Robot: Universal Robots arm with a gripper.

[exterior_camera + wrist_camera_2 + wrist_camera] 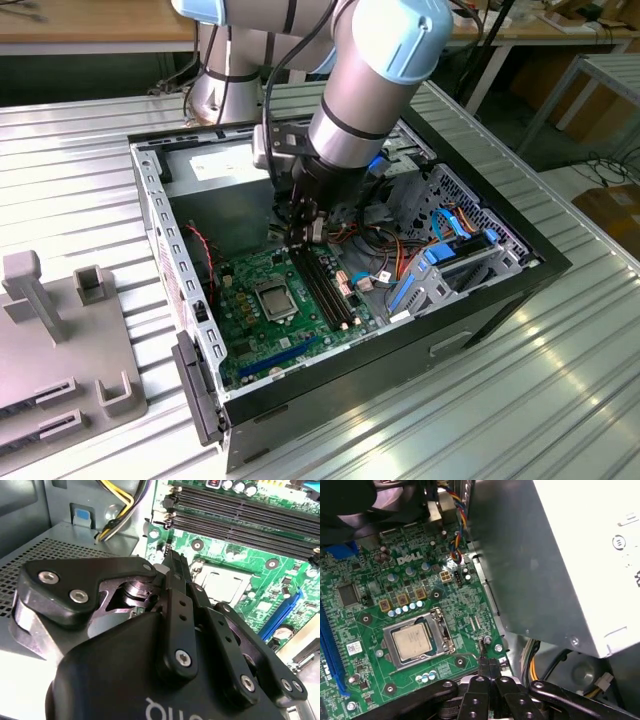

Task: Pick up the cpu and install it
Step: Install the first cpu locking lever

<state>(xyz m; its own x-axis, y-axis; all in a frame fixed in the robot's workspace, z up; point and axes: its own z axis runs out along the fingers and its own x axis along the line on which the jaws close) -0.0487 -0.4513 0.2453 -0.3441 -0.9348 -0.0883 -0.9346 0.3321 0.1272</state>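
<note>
Small flat silvery-grey square cpu [411, 641] lies seated in the metal-framed socket [444, 630] of the green motherboard [365, 585], inside the open black computer case [500, 290] standing on the ribbed metal tabletop [90, 180]. The black gripper [488, 661] hangs low over the board just beside the socket, between it and the grey power-supply box [545, 565]. Fingers [493, 667] are pressed together at the tips, pinching nothing, apart from the cpu.
</note>
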